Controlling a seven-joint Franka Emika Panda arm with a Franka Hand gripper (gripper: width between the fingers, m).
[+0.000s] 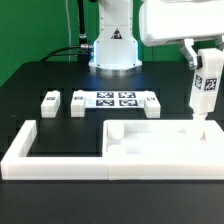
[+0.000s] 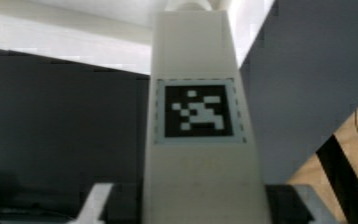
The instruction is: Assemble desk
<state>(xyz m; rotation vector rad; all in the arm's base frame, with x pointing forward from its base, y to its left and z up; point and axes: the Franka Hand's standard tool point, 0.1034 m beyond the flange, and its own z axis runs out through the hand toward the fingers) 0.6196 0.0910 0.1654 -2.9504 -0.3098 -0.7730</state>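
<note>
Your tool (image 1: 199,60) is clenched on a leg (image 1: 204,92) and holds it upright by its upper end. In the wrist view the fingers (image 2: 101,203) flank the leg on both sides, and its tag (image 2: 197,110) faces the camera. The leg's lower end sits at the tabletop's (image 1: 150,150) far corner on the exterior view's right. You cannot tell whether it touches or hangs just above. The tabletop lies flat near the front edge of the worktop (image 1: 40,70), toward the exterior view's right, nested inside the frame (image 1: 30,140).

Treat the leg as light, stiff, smooth plastic. It will likely twist or slip between the pads if you push off-axis, so press straight down. The high hold on opposite flat faces looks right, since it leaves the lower end free to seat. The tabletop is probably light too and may slide under load, though the frame backs it.

Three loose legs (image 1: 50,102) lie in a row with the marker board (image 1: 116,100) near the middle of the worktop. The one closest to the tool (image 1: 151,104) is apart from the held leg and out of its path. Nothing blocks the corner, but the tabletop's raised rim and the frame wall just beside it could catch the leg's end.
</note>
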